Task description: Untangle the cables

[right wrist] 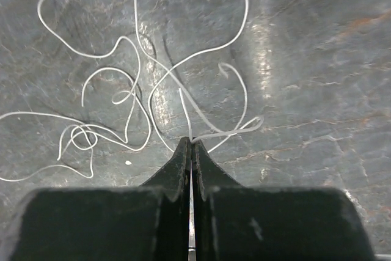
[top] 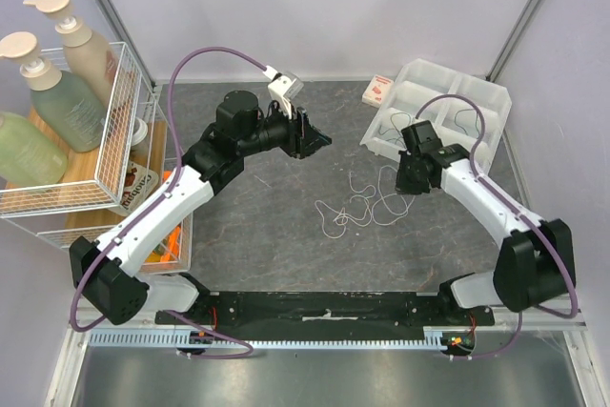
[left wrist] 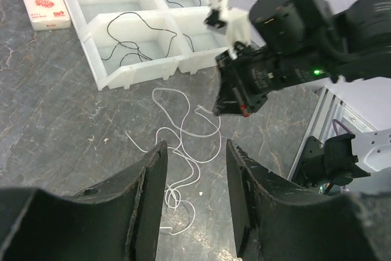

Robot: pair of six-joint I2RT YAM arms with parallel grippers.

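Near the tray's [left wrist: 137,76] edge, the right tool [right wrist: 190,142] clamps the white cable [right wrist: 253,125]; the left tool [left wrist: 195,145] gapes.

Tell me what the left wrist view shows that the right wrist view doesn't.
Left wrist only: the white divided bin holding black cables, the sponge packet, the right arm, and the left jaws standing open. Right wrist only: a close-up of the right jaws shut on a strand of the white cable. Both: the white cable tangle lying on the dark table.
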